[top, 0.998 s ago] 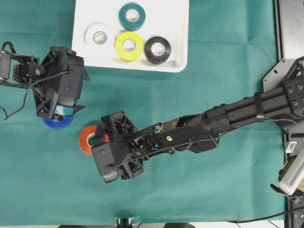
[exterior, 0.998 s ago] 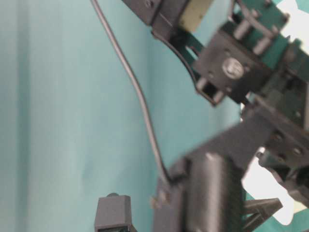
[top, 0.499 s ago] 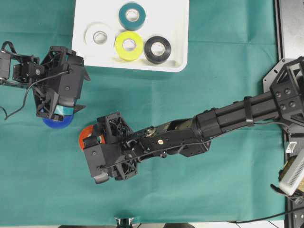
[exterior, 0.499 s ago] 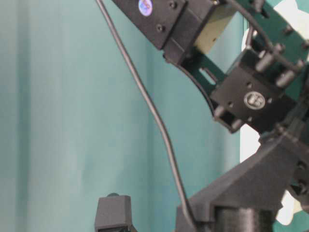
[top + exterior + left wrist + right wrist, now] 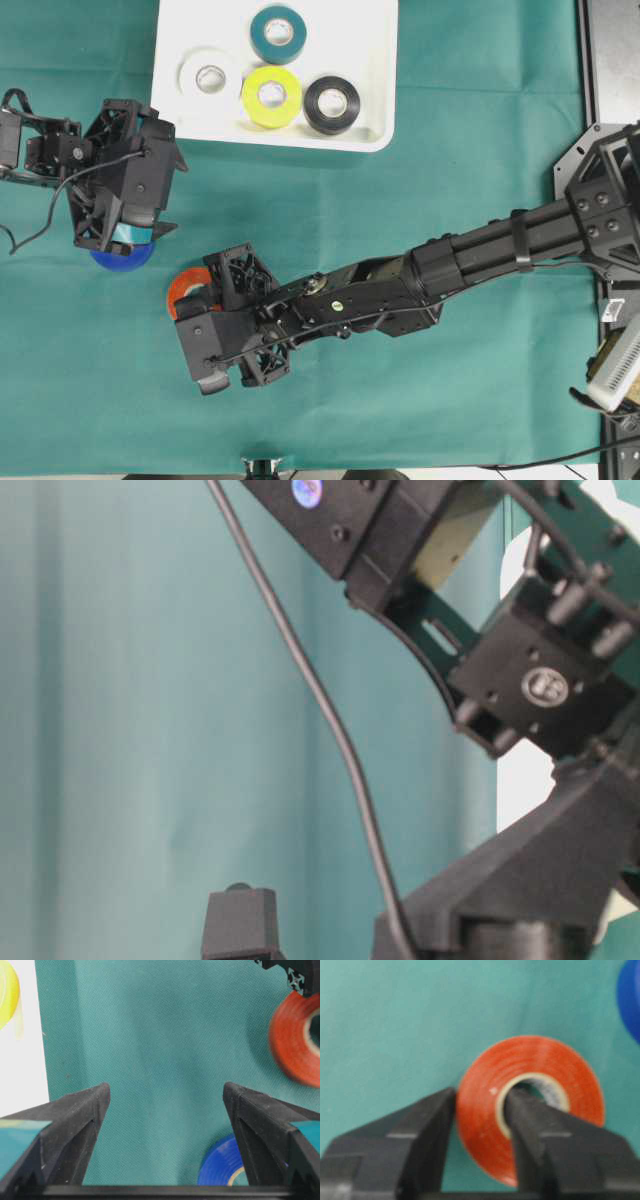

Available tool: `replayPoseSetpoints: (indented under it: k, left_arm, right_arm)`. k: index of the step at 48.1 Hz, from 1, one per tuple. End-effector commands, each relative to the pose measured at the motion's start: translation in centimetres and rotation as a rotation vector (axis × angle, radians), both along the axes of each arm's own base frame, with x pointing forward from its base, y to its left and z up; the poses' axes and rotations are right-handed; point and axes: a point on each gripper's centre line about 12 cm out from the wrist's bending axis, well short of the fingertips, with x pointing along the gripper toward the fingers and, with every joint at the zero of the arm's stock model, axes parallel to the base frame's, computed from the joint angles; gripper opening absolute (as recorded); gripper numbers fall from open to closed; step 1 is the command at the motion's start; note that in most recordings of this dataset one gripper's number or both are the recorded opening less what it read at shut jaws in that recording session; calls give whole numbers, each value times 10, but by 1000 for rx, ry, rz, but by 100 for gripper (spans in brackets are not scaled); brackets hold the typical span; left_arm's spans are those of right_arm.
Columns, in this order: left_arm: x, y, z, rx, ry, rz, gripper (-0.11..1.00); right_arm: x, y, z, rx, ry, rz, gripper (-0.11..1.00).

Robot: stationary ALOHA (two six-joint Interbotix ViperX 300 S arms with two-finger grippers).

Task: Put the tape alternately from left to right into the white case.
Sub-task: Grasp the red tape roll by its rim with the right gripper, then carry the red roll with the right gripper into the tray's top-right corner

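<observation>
The left gripper (image 5: 128, 232) stands spread wide over the half-hidden blue roll (image 5: 120, 259). The red roll (image 5: 530, 1105) lies flat on the green cloth (image 5: 400, 200), hole upward, its wall pinched by the right gripper (image 5: 480, 1125), one finger through the core. The white case (image 5: 370, 60) holds four rolls.

Surface is a table covered in a teal-green cloth (image 5: 460, 120). Sitting right on it: the white case (image 5: 375, 60) at the top center of the overhead frame, a blue roll (image 5: 120, 260) at mid-left, and a red roll (image 5: 185, 290) just right of it.
</observation>
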Motion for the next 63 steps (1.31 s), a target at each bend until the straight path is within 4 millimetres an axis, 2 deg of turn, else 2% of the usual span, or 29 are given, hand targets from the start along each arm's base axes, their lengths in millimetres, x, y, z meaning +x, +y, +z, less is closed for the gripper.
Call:
replayPoseSetpoints:
  k: [1,19,31,46,63]
  left_arm:
    - [2,-1,11,-4,-35,0,97]
    - [2,-1,11,-4,-35,2,97]
    - [2,-1,11,-4,-35,0,97]
    - [2,-1,11,-4,-37,2,97]
    - [2,-1,10,-5,-34,1,97]
  right_arm:
    - [6,-2,21,9,-46,-1,3]
    - [6,-2,29,8,-63,4,3]
    - [-2,-4,56,21,-103,3,3]
    - [-26,-13,83,20,-116,-7,3]
    - [-33,-20,83,-11,-78,-30,3]
